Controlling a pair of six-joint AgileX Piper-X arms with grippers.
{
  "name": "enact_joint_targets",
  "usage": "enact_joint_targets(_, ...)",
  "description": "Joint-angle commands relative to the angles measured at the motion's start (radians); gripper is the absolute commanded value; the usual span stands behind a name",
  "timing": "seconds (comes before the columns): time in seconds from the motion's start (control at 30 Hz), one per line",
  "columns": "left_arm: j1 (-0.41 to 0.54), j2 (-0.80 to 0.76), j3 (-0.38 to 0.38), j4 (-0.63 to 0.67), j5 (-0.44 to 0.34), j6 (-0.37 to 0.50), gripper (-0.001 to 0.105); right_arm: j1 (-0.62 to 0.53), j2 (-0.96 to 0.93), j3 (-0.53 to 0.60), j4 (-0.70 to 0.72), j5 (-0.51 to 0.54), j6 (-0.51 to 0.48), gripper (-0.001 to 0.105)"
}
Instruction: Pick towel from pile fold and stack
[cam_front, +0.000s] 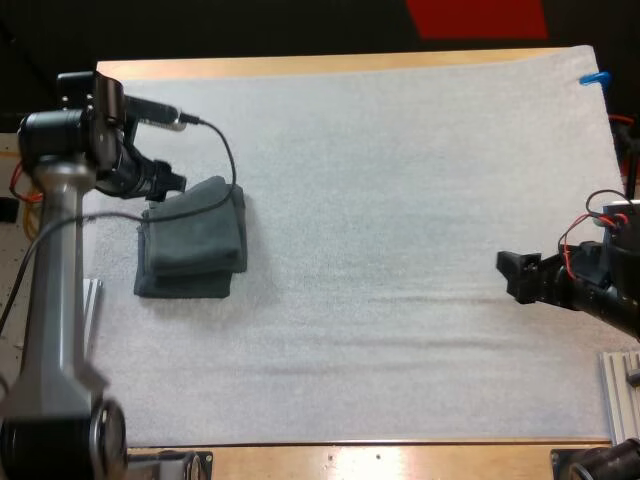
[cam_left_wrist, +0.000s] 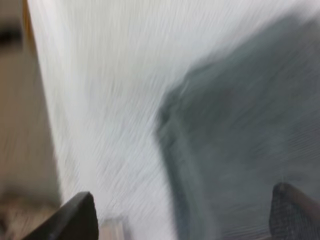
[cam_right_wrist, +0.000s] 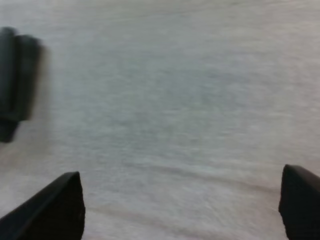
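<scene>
The folded stack (cam_front: 190, 245) lies on the mat (cam_front: 400, 180), so stacking looks done; left end effector (cam_front: 172, 186) beside it and right end effector (cam_front: 512, 274) both gape empty.

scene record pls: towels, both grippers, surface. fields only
towels: one towel stack, folded, dark grey-green, at the mat's left side
left gripper: open, at the stack's far left corner
right gripper: open, over bare mat, well apart from the stack
surface: white mat on a wooden table
</scene>
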Motion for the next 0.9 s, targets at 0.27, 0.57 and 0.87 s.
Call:
enact_joint_targets(0.27, -0.162, -0.252, -0.003, -0.021, 0.06, -0.053, 0.068, -0.04, 0.07, -0.006, -0.148, -0.111, 0.008, 0.076)
enact_joint_targets(0.57, -0.191, -0.431, 0.118, -0.04, 0.042, -0.057, 0.068, -0.31, 0.121, -0.006, -0.128, -0.111, -0.129, 0.076)
enact_joint_targets(0.87, -0.188, -0.745, 0.386, -0.155, 0.008, -0.041, 0.068, -0.464, -0.036, -0.008, -0.056, 0.018, -0.265, 0.076)
